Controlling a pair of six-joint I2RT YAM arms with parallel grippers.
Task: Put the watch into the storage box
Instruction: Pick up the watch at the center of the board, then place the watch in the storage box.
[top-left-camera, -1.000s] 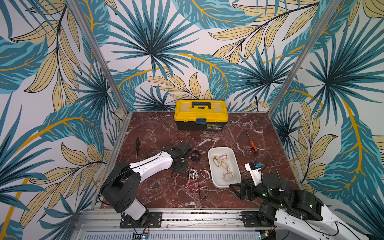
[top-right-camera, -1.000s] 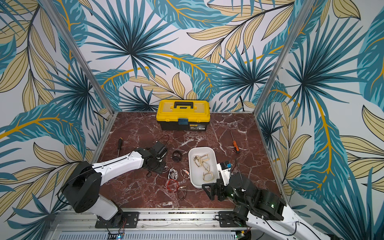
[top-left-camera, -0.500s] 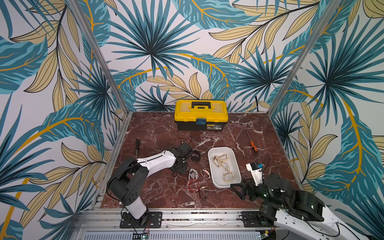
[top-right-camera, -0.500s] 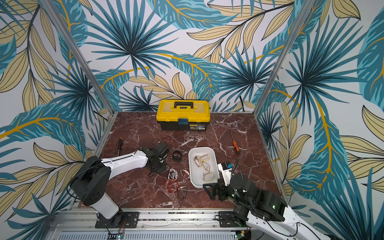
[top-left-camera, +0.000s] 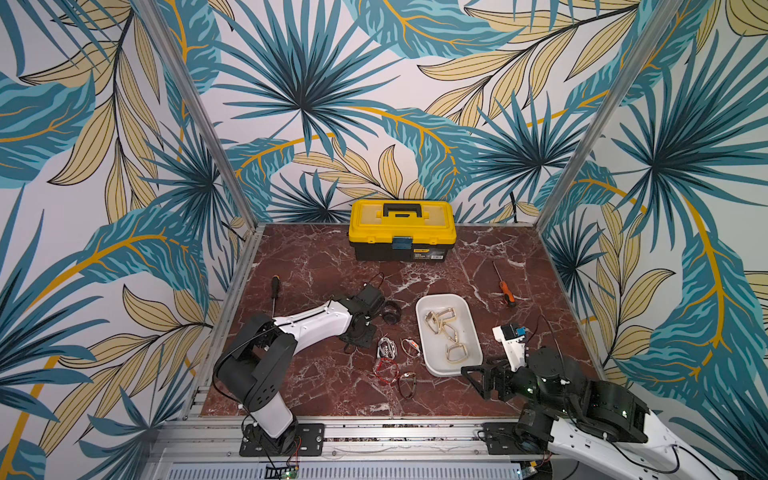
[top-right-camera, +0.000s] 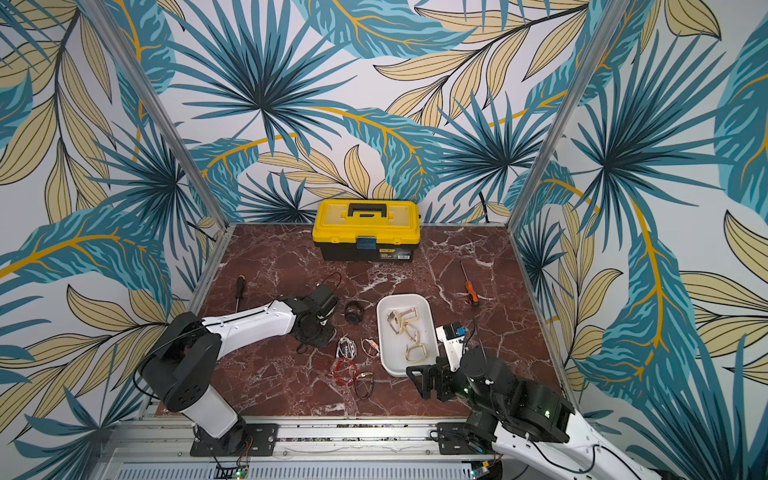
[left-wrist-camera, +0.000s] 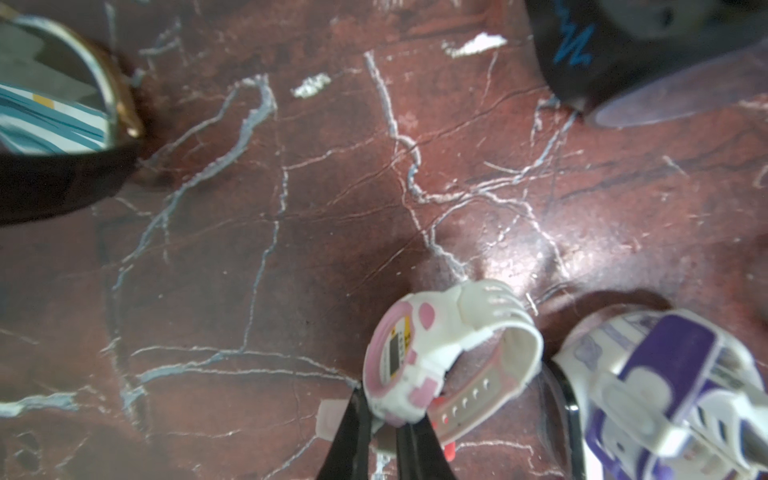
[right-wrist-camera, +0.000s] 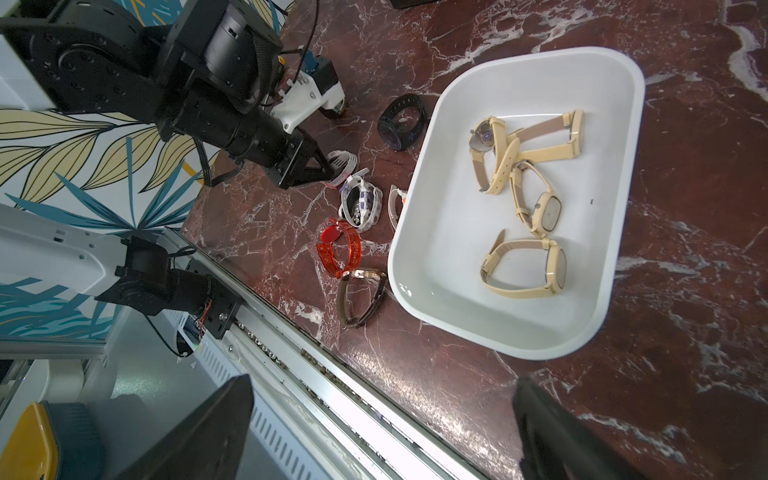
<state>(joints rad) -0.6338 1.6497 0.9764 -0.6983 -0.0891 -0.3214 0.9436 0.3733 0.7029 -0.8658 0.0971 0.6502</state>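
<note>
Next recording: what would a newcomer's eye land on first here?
The yellow-lidded toolbox stands out at the table's back edge. Mid-table, the white storage box already holds several beige watches. Nearby, among loose watches, the left gripper is closed on a pink-and-white watch.

Left arm (top-left-camera: 316, 324) outstretched mid-frame, right arm (top-left-camera: 582, 399) folded at lower right.
Left tool (left-wrist-camera: 384, 415) pinches the watch (left-wrist-camera: 415, 345); right tool (right-wrist-camera: 384, 380) gapes wide.
</note>
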